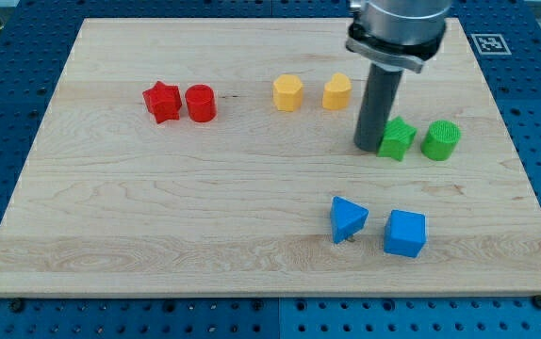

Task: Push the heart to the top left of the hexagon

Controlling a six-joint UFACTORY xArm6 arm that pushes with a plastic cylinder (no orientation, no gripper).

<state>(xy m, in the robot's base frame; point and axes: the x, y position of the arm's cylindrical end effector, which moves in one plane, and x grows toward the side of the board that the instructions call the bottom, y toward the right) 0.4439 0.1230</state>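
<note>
The yellow heart (337,91) lies near the view's top, right of centre. The yellow hexagon (288,93) lies just to its left, with a small gap between them. My dark rod comes down from the view's top right. My tip (369,148) rests on the board below and to the right of the heart, clear of it. The tip stands against the left side of the green star (398,138).
A green cylinder (440,140) lies right of the green star. A red star (162,101) and a red cylinder (201,103) lie at the upper left. A blue triangle (348,217) and a blue cube (405,233) lie at the lower right. The wooden board (157,217) ends close to the view's bottom.
</note>
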